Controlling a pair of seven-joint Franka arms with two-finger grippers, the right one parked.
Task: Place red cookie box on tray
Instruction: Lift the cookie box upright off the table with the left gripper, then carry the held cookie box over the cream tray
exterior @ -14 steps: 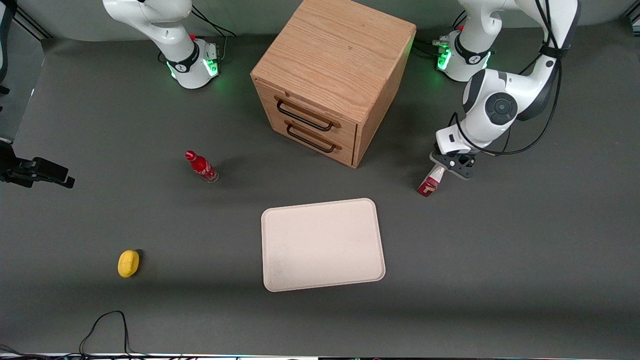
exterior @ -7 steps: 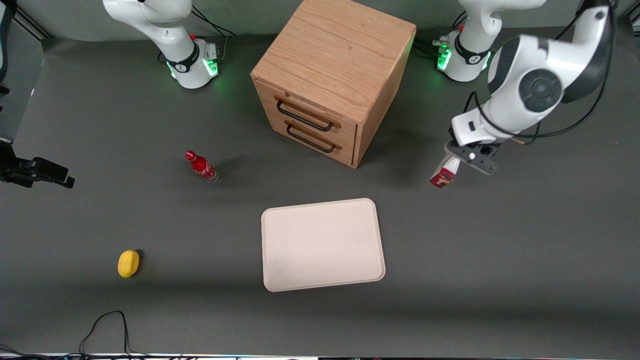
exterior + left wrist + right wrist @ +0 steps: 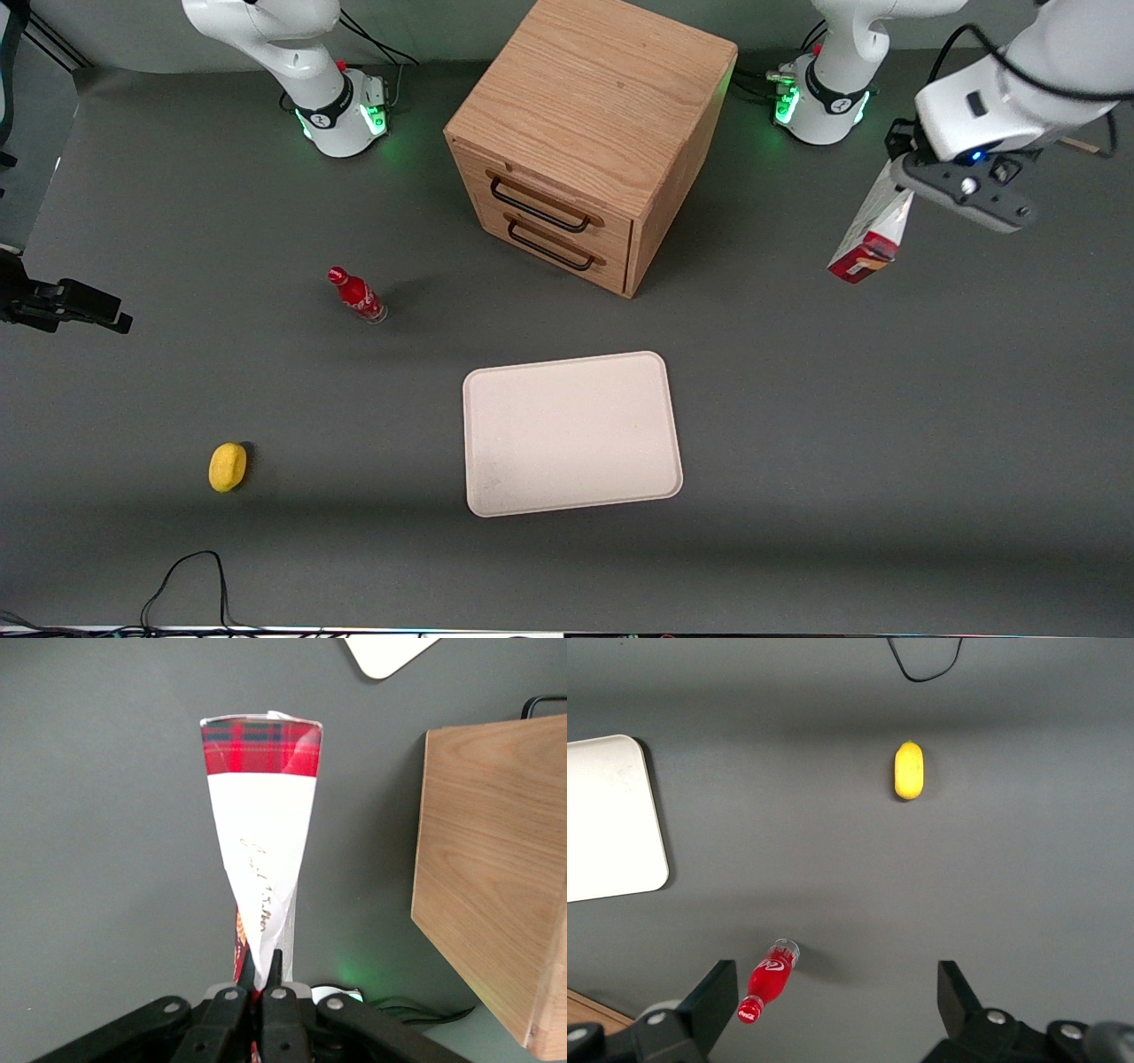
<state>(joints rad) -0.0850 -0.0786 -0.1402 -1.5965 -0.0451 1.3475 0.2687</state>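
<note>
Long slim red cookie box with white wedge and tartan end held clamped in black two-finger gripper, tilted, lifted above table, well apart from flat cream-beige tray.

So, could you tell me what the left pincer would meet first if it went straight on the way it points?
The left pincer, shut on the red cookie box, points down at bare table; the box's end would likely touch that first, though depth is unclear.

Hand w/ box above table
</note>
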